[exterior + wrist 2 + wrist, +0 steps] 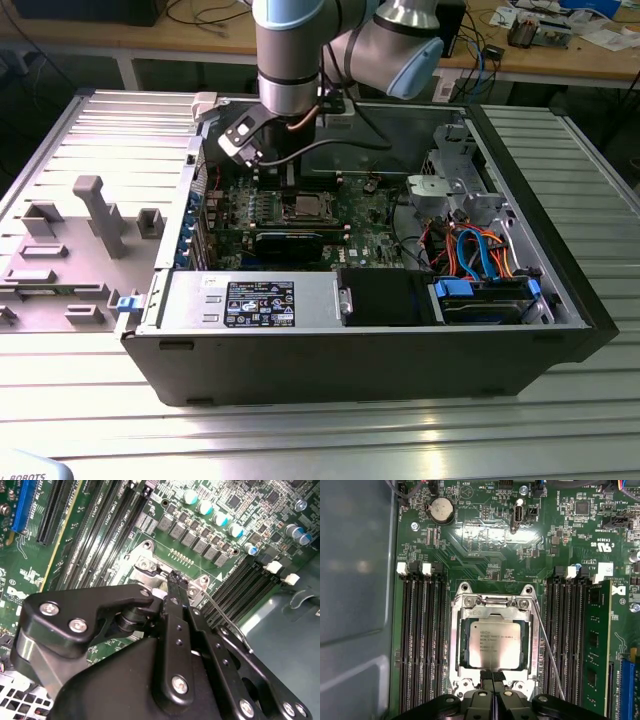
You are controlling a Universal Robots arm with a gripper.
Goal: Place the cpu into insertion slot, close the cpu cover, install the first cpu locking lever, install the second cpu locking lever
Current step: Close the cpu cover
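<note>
Black fingers (488, 679) are shut tight together, with nothing between them. Their tips are right at one edge of the cpu cover (492, 611) and seem to touch it. The cover is a thin, shiny metal frame with a square hole, lying flat over the slot. The cpu (495, 642) sits in that hole, down in its slot. It is a small flat square with a dull grey metal top. I think it is light, stiff and easy to hurt, so hold it only by its edges. The cover looks hard and slippery, and its flat rim is the place to push. A thin, springy-looking wire lever (547, 650) slants away beside it. All around is a bumpy green board (485, 545), inside a dark case (350, 370) on a ribbed metal bench (300, 440).
</note>
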